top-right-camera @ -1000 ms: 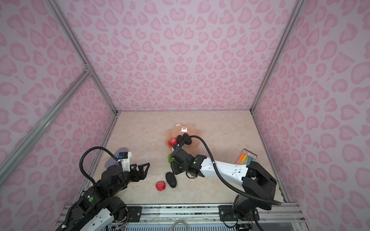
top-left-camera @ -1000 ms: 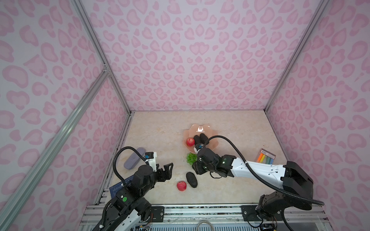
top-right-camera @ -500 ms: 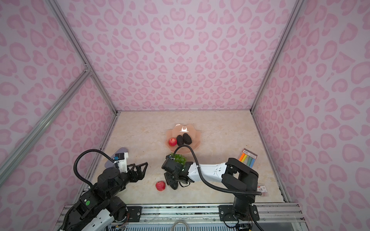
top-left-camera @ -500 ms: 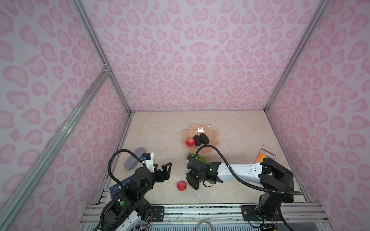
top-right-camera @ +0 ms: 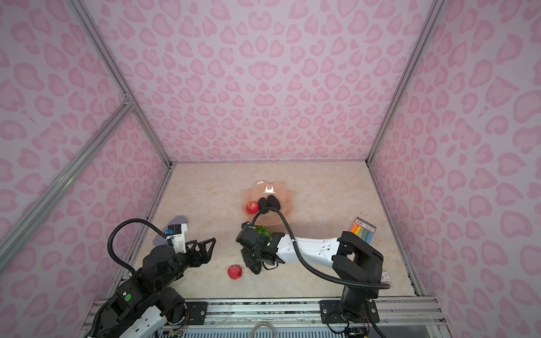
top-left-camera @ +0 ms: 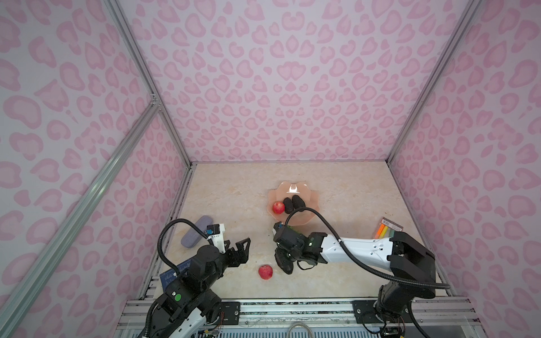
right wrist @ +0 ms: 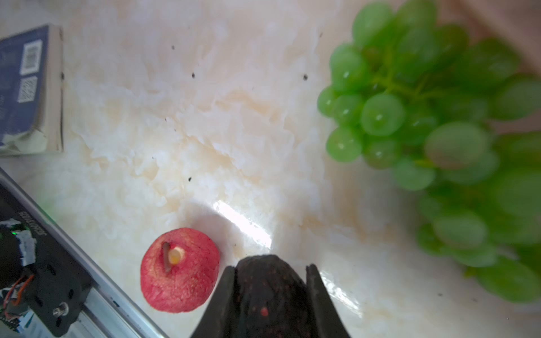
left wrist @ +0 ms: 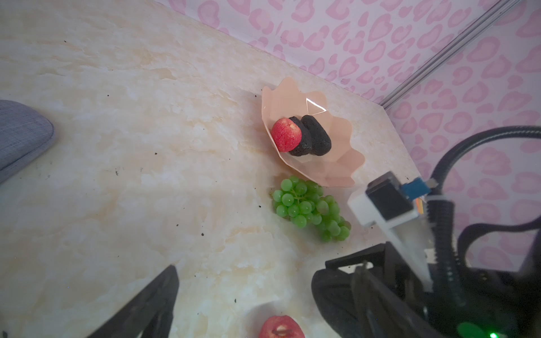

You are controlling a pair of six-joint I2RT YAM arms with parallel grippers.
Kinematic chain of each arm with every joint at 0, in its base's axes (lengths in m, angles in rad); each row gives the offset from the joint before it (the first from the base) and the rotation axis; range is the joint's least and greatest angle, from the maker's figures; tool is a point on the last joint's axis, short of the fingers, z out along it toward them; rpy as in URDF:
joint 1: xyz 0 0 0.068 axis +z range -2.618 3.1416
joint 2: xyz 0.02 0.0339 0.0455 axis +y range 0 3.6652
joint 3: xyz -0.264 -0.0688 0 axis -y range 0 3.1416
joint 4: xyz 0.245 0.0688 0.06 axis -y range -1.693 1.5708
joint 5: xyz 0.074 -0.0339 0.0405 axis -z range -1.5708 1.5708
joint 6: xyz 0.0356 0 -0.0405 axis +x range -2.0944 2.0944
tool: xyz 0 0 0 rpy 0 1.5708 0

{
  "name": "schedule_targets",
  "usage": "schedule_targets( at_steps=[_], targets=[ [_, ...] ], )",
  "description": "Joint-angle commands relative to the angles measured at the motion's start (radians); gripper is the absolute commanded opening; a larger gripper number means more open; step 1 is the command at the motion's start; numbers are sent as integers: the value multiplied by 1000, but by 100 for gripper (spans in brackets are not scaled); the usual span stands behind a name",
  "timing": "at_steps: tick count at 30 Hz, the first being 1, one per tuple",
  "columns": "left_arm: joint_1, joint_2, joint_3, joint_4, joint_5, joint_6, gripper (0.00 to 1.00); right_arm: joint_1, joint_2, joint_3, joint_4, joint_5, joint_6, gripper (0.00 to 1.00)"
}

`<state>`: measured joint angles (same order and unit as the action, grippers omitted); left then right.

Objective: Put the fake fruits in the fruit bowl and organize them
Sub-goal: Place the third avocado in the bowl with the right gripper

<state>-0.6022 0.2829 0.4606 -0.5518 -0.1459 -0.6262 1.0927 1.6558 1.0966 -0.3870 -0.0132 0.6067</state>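
A: Enclosure walls (top-left-camera: 278, 87)?
B: Lilac panels, pink heart-like blotches, joined by aluminium profiles (top-left-camera: 154, 101).
A: Work surface?
B: The counter (top-left-camera: 234, 199): glossy cream marble pattern, dark specks, one bright light reflection (right wrist: 243, 222).

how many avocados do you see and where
3: two avocados side by side in the fruit bowl beside an apple; the third avocado clamped in the right gripper near the other apple.

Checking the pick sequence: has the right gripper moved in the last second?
Yes. The right gripper has moved away from the fruit bowl toward the loose apple; its fingers now clasp the avocado beside it.
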Motion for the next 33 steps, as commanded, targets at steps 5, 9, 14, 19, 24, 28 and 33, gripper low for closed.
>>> schedule_targets(
  at_steps=[5, 9, 14, 19, 24, 28, 33],
  targets=[
    [1, -2, 0, -2, -5, -8, 93, -164, -53, 191, -157, 172, -382, 23],
    [1, -2, 2, -2, -8, -8, 93, -246, 33, 323, -126, 221, -598, 23],
    [1, 3, 13, -14, 1, -13, 93, -298, 213, 543, -154, 293, -807, 21],
    [1, 1, 12, -22, 23, -33, 92, -336, 382, 677, -103, 335, -965, 21],
    [1, 14, 3, -23, 76, -60, 91, -383, 510, 749, -32, 311, -1058, 22],
    [1, 48, -12, -21, 141, -94, 89, -404, 610, 822, -21, 270, -1100, 23],
    [-1, 98, -38, -7, 223, -126, 86, -409, 709, 886, -21, 240, -1135, 26]
  ],
)
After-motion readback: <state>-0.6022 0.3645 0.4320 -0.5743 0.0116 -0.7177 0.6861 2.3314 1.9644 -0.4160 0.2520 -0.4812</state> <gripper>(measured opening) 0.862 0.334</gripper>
